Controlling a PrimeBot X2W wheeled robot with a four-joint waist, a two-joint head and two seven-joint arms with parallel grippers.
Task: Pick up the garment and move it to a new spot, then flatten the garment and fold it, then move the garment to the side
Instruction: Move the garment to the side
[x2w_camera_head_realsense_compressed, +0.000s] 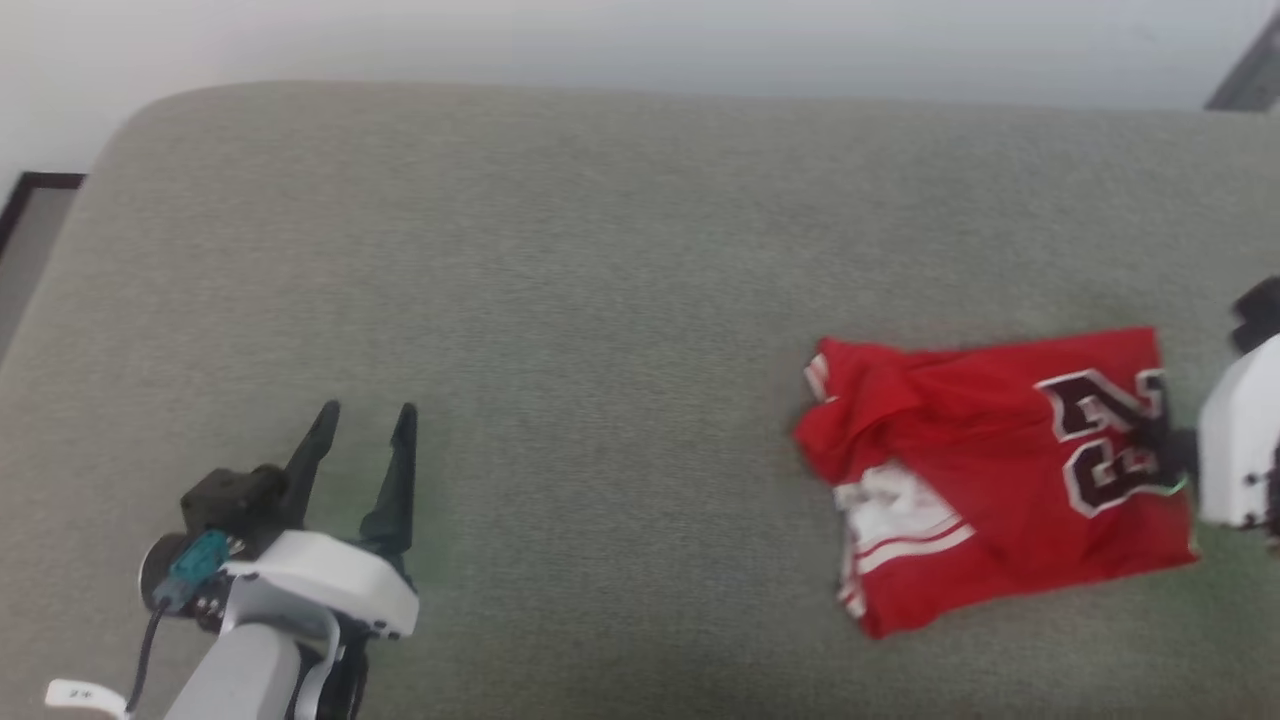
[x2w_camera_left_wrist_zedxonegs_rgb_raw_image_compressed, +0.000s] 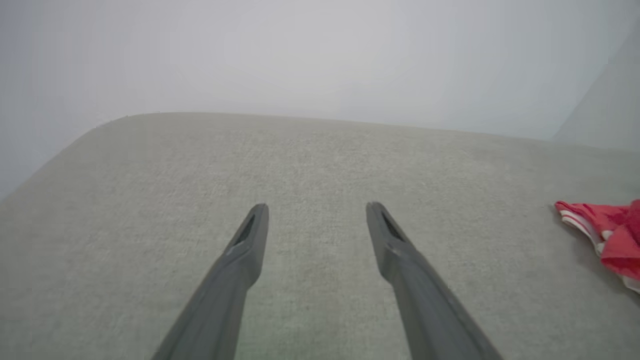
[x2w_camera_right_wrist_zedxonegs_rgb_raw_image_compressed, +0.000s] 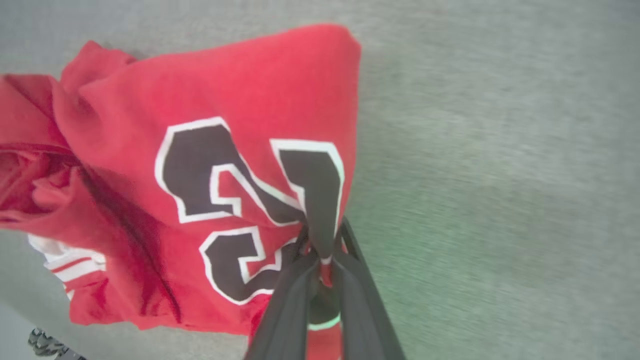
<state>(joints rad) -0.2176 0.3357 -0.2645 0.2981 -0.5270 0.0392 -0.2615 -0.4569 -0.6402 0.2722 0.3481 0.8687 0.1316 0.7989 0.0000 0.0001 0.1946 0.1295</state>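
The garment (x2w_camera_head_realsense_compressed: 990, 470), a red jersey with white striped trim and black white-outlined numerals, lies folded on the right part of the grey-green cushion (x2w_camera_head_realsense_compressed: 600, 300). My right gripper (x2w_camera_head_realsense_compressed: 1160, 445) is at its right edge, shut on a pinch of the cloth. In the right wrist view the fingers (x2w_camera_right_wrist_zedxonegs_rgb_raw_image_compressed: 292, 295) squeeze a bunched fold of the garment (x2w_camera_right_wrist_zedxonegs_rgb_raw_image_compressed: 215, 165) beside the numerals. My left gripper (x2w_camera_head_realsense_compressed: 365, 430) hovers over bare cushion at the lower left, open with nothing between its fingers. In the left wrist view that open left gripper (x2w_camera_left_wrist_zedxonegs_rgb_raw_image_compressed: 316, 212) is far from the garment (x2w_camera_left_wrist_zedxonegs_rgb_raw_image_compressed: 607, 235), whose corner pokes in at the right.
A pale wall (x2w_camera_head_realsense_compressed: 640, 40) runs behind the cushion's far edge. A dark-framed strip of floor (x2w_camera_head_realsense_compressed: 30, 230) lies past the cushion's rounded left corner. Bare cushion stretches between my left gripper and the garment.
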